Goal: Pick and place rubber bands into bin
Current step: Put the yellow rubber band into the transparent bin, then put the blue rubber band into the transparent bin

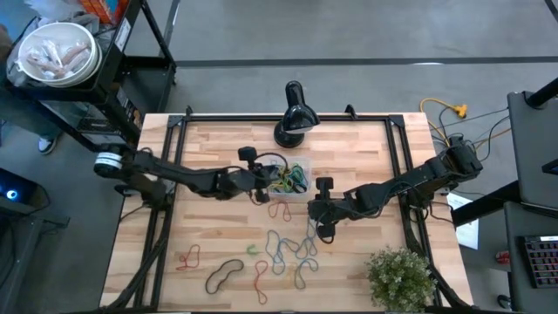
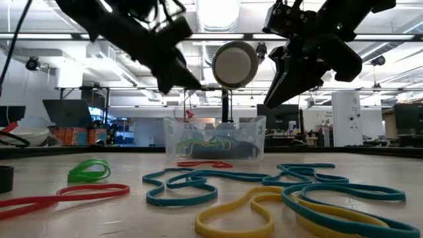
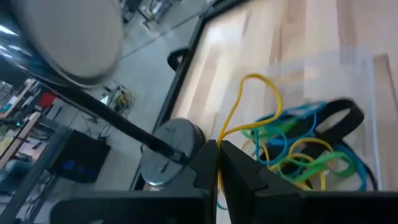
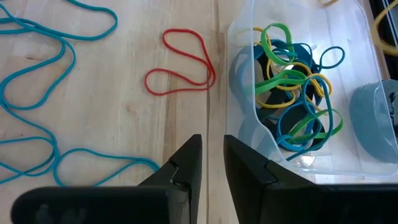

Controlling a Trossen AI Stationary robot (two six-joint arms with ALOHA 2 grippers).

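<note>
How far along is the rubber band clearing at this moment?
Partly done. Several rubber bands already lie in the bin. In hand: the left gripper, jaws shut, holds a yellow band over the bin. Left: a red band beside the bin and blue bands on the table. The right gripper hovers empty.

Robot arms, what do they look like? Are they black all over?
Mostly. Both arms are dark, thin and jointed. The left arm has a white ring near its base. Each ends in a gripper with two chunky, dark, wedge-shaped fingers: the left gripper and the right gripper.
</note>
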